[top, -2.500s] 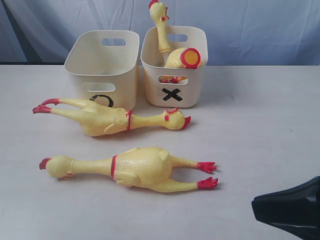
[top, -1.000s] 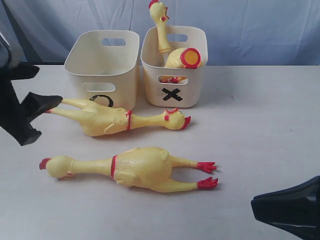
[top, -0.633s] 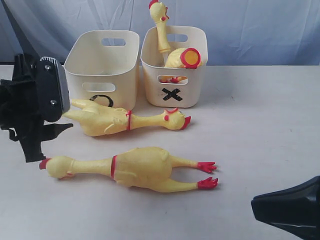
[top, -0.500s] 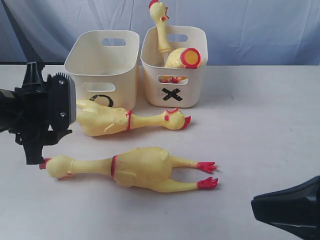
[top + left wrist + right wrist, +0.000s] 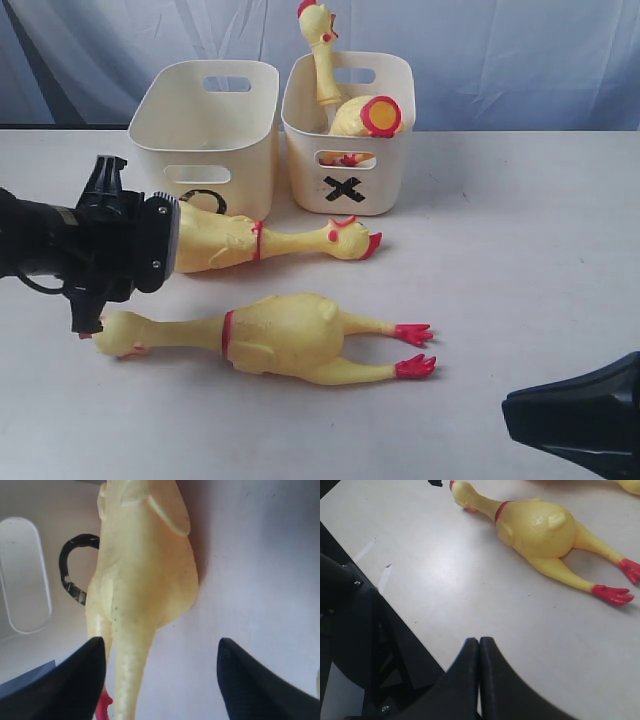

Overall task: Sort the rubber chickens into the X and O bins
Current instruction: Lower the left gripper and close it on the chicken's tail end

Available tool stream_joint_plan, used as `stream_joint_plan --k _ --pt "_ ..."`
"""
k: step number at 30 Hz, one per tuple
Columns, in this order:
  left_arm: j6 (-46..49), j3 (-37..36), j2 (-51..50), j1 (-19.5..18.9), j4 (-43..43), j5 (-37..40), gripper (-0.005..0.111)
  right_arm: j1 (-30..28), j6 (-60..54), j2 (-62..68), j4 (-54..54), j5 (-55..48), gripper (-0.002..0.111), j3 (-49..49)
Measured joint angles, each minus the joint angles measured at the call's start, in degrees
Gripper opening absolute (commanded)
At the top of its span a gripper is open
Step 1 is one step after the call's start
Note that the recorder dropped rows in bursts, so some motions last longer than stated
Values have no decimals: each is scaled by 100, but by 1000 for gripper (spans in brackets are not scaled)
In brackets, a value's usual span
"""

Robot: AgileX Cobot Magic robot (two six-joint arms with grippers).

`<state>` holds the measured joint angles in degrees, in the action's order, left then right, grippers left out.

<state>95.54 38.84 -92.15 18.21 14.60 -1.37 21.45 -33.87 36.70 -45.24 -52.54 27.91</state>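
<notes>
Sorting part done: one long-necked yellow rubber chicken (image 5: 322, 55) stands in the cream plastic X tub (image 5: 390, 180), two more lie on the white table (image 5: 520, 250) before that tub, and the matching O tub (image 5: 160, 150) beside it shows none. Your left gripper (image 5: 159, 652) gapes wide astride the legs of the chicken closer to the X tub (image 5: 250, 240), holding nothing; your right gripper (image 5: 479, 647) is pressed shut, empty.

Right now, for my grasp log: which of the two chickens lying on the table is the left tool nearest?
The chicken right before the O bin: the open left tool sits at its leg end. The other chicken lies farther from that bin.
</notes>
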Motion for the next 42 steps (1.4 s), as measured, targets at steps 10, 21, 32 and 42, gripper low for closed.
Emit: stream_joint_plan --k 10,21,32,42 --pt "0 9 -511 0 3 -801 57 0 -20 0 0 0 -1 0" --pt "0 9 -734 0 -96 -1229 42 0 -46 0 -14 0 -1 0" --pt "0 32 -738 0 -145 -1319 16 0 -74 0 -60 0 -1 0" --pt "0 32 -738 0 -145 -1271 0 0 -102 0 -84 0 -1 0"
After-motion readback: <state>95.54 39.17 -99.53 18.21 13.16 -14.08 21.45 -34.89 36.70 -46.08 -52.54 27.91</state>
